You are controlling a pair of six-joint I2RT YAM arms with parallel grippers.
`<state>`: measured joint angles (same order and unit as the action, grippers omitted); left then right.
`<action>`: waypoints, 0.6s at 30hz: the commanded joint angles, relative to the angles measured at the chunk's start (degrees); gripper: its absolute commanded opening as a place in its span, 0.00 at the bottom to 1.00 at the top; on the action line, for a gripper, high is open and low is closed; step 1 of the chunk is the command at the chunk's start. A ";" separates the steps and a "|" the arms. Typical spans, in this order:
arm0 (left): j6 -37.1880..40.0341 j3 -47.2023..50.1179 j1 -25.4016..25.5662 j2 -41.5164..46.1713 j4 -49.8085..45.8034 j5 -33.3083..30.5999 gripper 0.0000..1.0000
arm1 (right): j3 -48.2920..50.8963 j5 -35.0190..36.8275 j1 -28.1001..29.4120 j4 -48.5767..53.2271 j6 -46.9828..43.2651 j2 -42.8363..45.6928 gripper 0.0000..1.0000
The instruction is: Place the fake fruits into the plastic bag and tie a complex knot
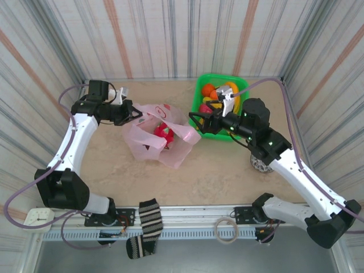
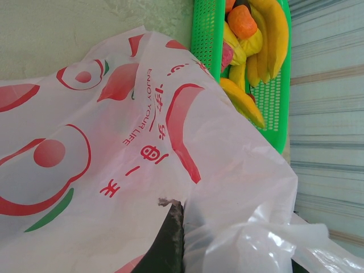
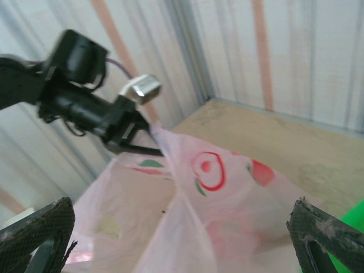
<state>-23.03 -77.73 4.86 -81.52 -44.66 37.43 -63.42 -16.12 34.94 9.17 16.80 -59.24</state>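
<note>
Film from the edge of the plastic bag (image 1: 147, 147) is pinched tight in the left hand (image 1: 135, 112), at the bag's 10 o'clock corner in the top view. The right wrist view shows that pinched film rising to a peak at the closed fingertips. The bag lies on the desk (image 1: 108, 176) a little left of centre, crumpled and slack. Its long axis runs from 10 o'clock, by the left hand, toward 4 o'clock, where a loose flap points to the near right. Red printed marks cover its upper side. Through the bag's open mouth a red fruit (image 1: 163, 131) shows inside, near its middle. At 6 o'clock from the bag a striped sock (image 1: 151, 213) hangs over the near rail.

The right hand (image 1: 194, 123) hovers at the bag's 3 o'clock edge, pointing toward 9 o'clock, its fingers wide apart and holding nothing. Whether a fingertip touches the film I cannot tell. Just behind it, at the bag's 2 o'clock, stands a green basket (image 1: 199, 94) holding more of the fake fruits (image 1: 209, 91), an orange round one and yellow bananas (image 2: 272, 34). In the left wrist view the bananas lie lengthwise along the basket's long wall. A roll of tape (image 1: 217, 230) lies on the rail at 5 o'clock.
</note>
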 commanded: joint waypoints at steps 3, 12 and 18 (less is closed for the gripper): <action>0.00 -0.74 -0.37 2.32 -0.71 -1.37 0.00 | -1.53 0.99 -5.17 9.27 3.38 -3.45 0.99; 0.05 -1.10 -0.37 2.67 -1.47 -1.31 0.00 | -2.25 -1.14 -14.41 11.35 5.00 -13.42 0.99; -0.09 -1.43 -0.36 2.59 -1.48 -0.97 0.00 | -6.09 -0.61 -18.15 13.36 4.89 -23.94 1.00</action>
<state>-23.00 -77.76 4.86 -81.17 -44.93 36.40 -66.92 -16.75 17.78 20.05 20.60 -79.64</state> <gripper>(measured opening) 0.046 0.994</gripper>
